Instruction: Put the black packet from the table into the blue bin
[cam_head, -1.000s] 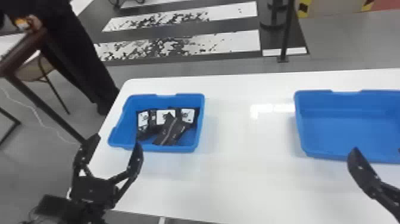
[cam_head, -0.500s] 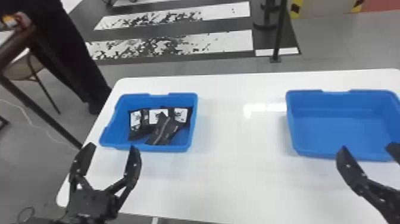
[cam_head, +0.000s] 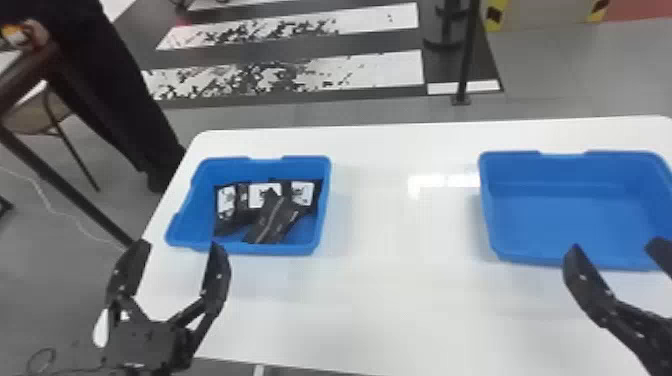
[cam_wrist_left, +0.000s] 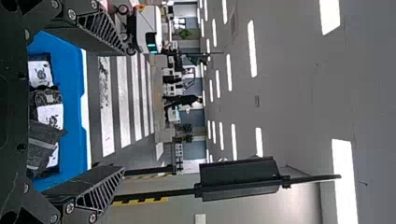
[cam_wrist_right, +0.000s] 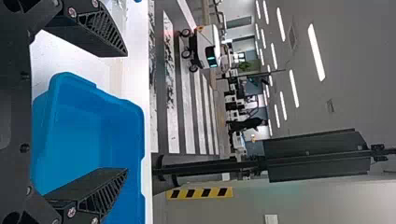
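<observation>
Starting at the left, our left gripper is spread wide with nothing between its fingers, just short of the left blue bin as the head view has it. The black packet lies slantwise inside that bin, across the white-labelled packets. From this we judge the drop as good as made, and the step in hand as finishing cleanly. We do well to lift the open fingers straight up before swinging them away, so that neither tip hooks the rim or drags a loose wrapper. If the packet needs reseating, we come down from above, set one finger along each long edge, and close gently; a soft pouch likely folds, and a deep grab may pick up the one beneath.

Further right, past the bare middle of the white table, comes the right blue bin. Our right gripper is parked by its near rim, also wide and without a load. We leave it there, well apart from the packets.
</observation>
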